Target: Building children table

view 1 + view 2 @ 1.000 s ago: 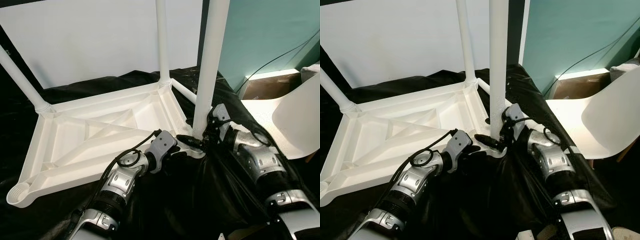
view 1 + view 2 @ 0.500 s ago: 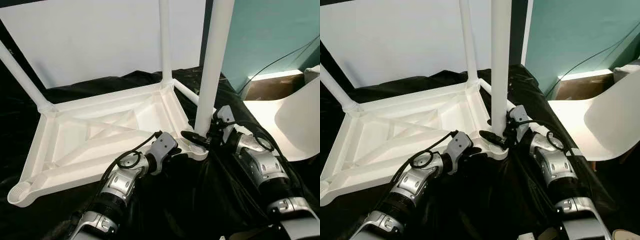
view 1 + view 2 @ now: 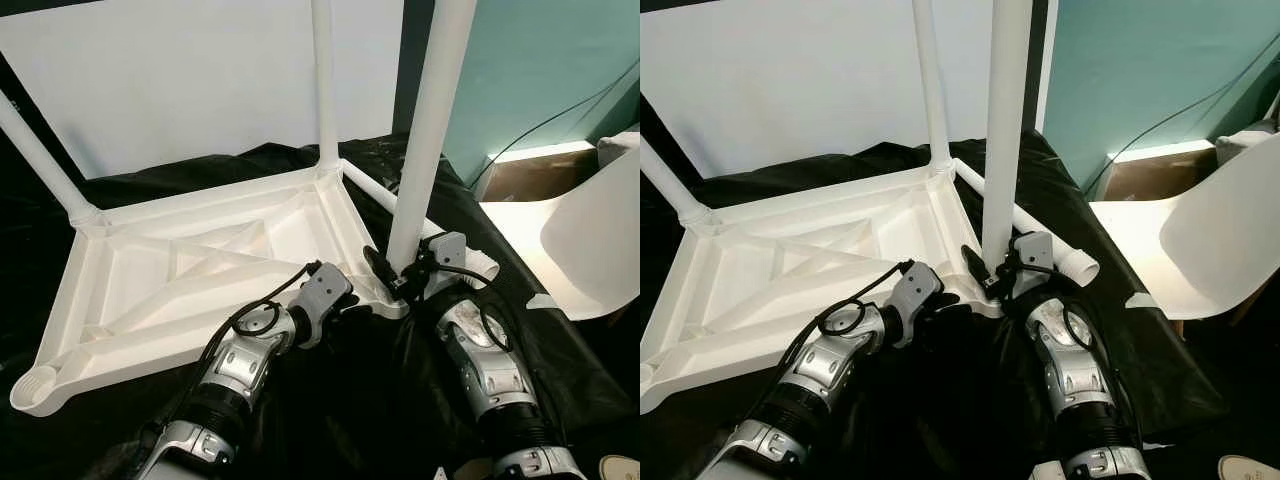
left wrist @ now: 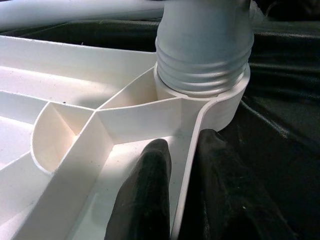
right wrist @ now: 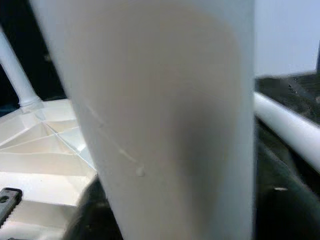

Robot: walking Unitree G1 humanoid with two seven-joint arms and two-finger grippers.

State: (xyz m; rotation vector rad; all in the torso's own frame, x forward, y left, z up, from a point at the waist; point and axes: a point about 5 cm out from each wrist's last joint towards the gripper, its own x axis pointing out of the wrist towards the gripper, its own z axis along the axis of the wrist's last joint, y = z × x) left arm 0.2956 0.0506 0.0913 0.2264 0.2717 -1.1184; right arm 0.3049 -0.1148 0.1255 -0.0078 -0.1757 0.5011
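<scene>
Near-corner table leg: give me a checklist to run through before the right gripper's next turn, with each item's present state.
1. Tabletop lies upside down on the black cloth: ok.
2. Left gripper pinches the tabletop's rim beside the socket, one finger on each side: ok.
3. Near-corner leg stands in its socket, about upright: ok.
4. Leg screwed fully home: not ok; thread rings show above the socket collar.
5. Right gripper at the leg's base, firmly closed on it: cannot tell.
6. Loose leg lying behind the corner is apart from the right arm: cannot tell.
</scene>
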